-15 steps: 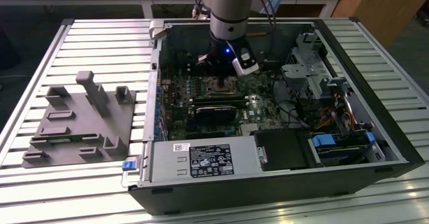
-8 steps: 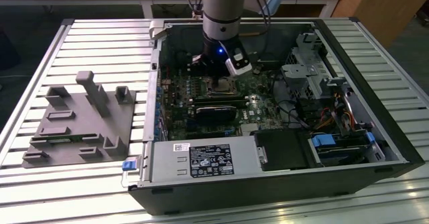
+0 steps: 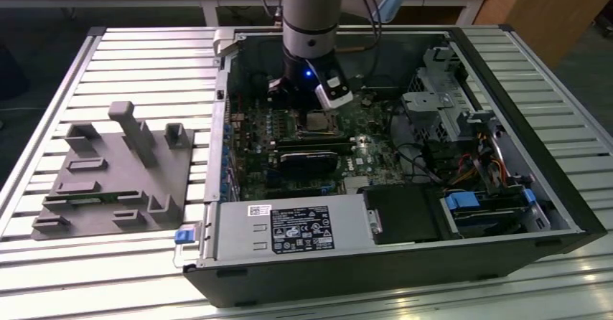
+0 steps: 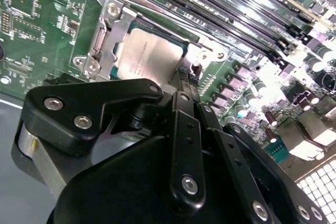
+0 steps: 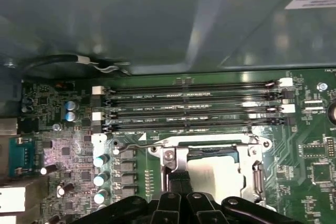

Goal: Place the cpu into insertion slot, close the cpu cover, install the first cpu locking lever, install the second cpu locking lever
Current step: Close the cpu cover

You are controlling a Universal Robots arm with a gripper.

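Observation:
The cpu [image 4: 149,59] lies flat in the insertion slot [image 3: 316,123], its dull silver top showing through the cut-out of the cpu cover [image 4: 107,30]. That silvery cover frame [image 5: 210,148] is down over the chip [image 5: 216,174]. A thin wire locking lever [image 5: 134,145] runs along one side of the socket, toward the memory slots. My gripper [image 5: 178,177] sits low at the socket's edge, its two black fingers pressed together with nothing between them, and the tips [image 4: 185,77] are right beside the cover's rim. In the exterior view the gripper [image 3: 324,108] hangs just above the socket.
Long black memory slots [image 5: 194,108] run beside the socket. Upright capacitors [image 5: 100,179] stand near it. The silver-grey power supply box [image 3: 287,230], a drive cage [image 3: 450,105] and cables crowd the open case. A grey fixture [image 3: 115,169] lies on the slatted table at the exterior view's left.

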